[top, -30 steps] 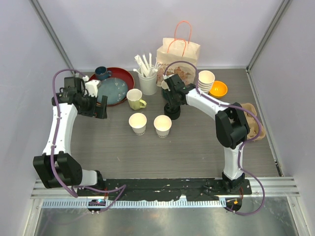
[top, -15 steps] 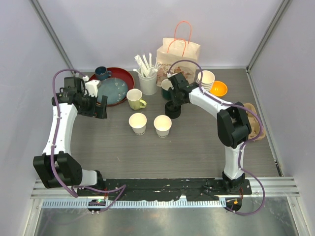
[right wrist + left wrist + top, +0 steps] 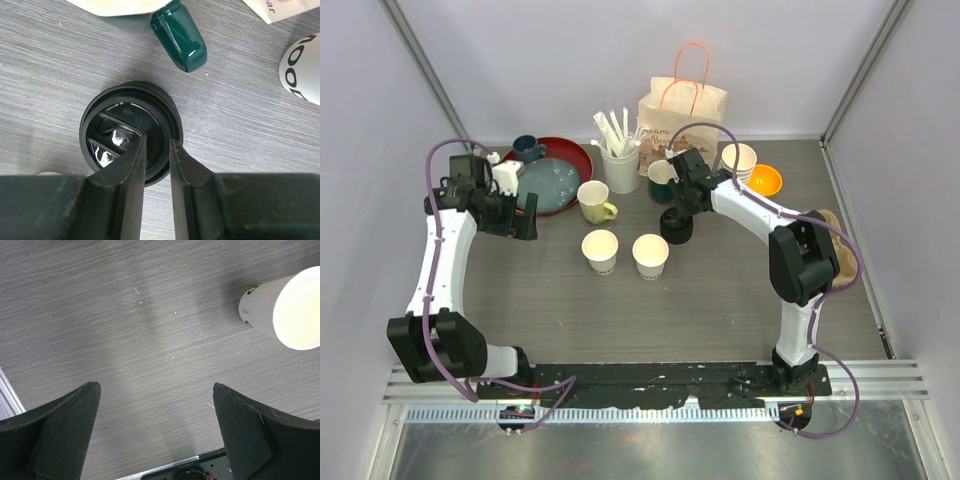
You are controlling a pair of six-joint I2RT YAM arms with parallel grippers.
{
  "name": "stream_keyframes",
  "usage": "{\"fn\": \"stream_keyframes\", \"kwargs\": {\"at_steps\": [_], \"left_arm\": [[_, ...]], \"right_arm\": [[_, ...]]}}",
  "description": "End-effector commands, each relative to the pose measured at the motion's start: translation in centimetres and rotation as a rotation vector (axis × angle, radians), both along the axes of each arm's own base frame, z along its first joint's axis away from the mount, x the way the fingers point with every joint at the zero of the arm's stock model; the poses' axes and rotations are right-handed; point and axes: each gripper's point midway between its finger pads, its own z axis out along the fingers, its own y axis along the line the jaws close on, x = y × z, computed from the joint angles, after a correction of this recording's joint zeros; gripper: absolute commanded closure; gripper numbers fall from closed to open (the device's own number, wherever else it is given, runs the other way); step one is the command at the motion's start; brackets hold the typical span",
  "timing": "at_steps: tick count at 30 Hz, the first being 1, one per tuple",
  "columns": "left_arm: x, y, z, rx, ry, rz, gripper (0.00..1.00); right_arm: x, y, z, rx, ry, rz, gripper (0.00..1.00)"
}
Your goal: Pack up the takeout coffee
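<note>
Lid pickup, both cups uncapped

The right fingers [image 3: 131,172] are pinched on the rim of the black lids [image 3: 107,132], stacked behind two open paper cups [image 3: 650,255] at the middle of the surface [image 3: 720,300]. One lid must be lifted off and centred over a cup. The left fingers [image 3: 65,415] are spread, empty. Three mugs [image 3: 595,200] and one bag [image 3: 680,110] are counted.

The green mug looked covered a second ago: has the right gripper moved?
Yes. The right gripper has shifted right, away from the straw cup toward the orange bowl, uncovering the green mug.
</note>
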Motion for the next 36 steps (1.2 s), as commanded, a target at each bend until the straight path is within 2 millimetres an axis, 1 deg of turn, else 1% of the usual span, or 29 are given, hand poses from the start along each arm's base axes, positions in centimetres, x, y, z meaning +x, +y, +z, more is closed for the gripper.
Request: {"fn": "stream_keyframes", "kwargs": {"at_steps": [1,4,9,12,13,14,15,16,18,19,20,22,23,24,27,29,32,34,35,36], "left_arm": [[0.6,0.0,1.5,-0.010,-0.042,0.003,0.00],[0.7,0.0,1.6,-0.012,-0.045,0.003,0.00],[0.6,-0.1,1.6,-0.013,-0.046,0.002,0.00],[0.6,-0.2,1.5,-0.016,-0.040,-0.001,0.00],[0.6,-0.1,1.6,-0.014,-0.045,0.000,0.00],[0.6,-0.2,1.6,-0.016,-0.042,-0.001,0.00],[0.6,-0.2,1.5,-0.018,-0.041,-0.002,0.00],[0.7,-0.2,1.6,-0.018,-0.044,-0.001,0.00],[0.7,-0.2,1.5,-0.021,-0.039,-0.002,0.00],[0.8,-0.2,1.5,-0.019,-0.041,-0.003,0.00],[0.9,-0.1,1.5,-0.021,-0.037,0.003,0.00],[0.9,-0.3,1.6,-0.030,-0.031,0.000,0.00],[1.0,-0.4,1.6,-0.035,-0.028,-0.002,0.00],[1.0,-0.4,1.6,-0.035,-0.025,-0.002,0.00],[1.1,-0.4,1.7,-0.037,-0.026,0.000,0.00],[1.1,-0.4,1.7,-0.036,-0.025,-0.001,0.00],[1.0,-0.4,1.6,-0.036,-0.022,0.001,0.00],[1.0,-0.4,1.6,-0.036,-0.020,-0.001,0.00],[1.1,-0.4,1.6,-0.037,-0.020,-0.001,0.00],[1.1,-0.4,1.5,-0.036,-0.016,0.001,0.00]], "right_arm": [[0.3,-0.4,4.2,0.039,-0.103,-0.015,0.99],[0.5,-0.6,4.6,0.046,-0.119,-0.022,0.99],[0.6,-1.1,4.7,0.052,-0.118,-0.031,0.99],[0.5,-0.8,4.9,0.055,-0.116,-0.005,0.99],[0.4,-0.4,5.2,0.060,-0.120,0.024,0.98],[0.3,0.0,5.6,0.081,-0.118,0.047,0.95],[0.3,0.4,6.3,0.097,-0.137,0.061,0.91],[0.0,1.1,6.5,0.105,-0.145,0.077,0.81],[0.0,2.1,7.4,0.136,-0.176,0.080,0.75],[-0.3,3.0,7.5,0.140,-0.181,0.089,0.68],[-0.4,3.6,7.5,0.149,-0.186,0.080,0.64],[-0.2,3.9,7.2,0.117,-0.206,0.046,0.58],[-0.4,4.6,7.0,0.108,-0.208,0.048,0.58],[-0.2,4.5,6.9,0.102,-0.217,0.015,0.58],[-0.1,5.5,6.6,0.109,-0.218,-0.019,0.58],[0.3,5.3,6.7,0.090,-0.238,-0.061,0.59],[0.5,5.1,6.3,0.055,-0.252,-0.104,0.58],[0.4,5.5,6.0,0.046,-0.246,-0.102,0.58],[0.4,5.6,5.3,0.033,-0.231,-0.098,0.58],[0.5,6.0,5.3,0.031,-0.230,-0.096,0.56]]}}
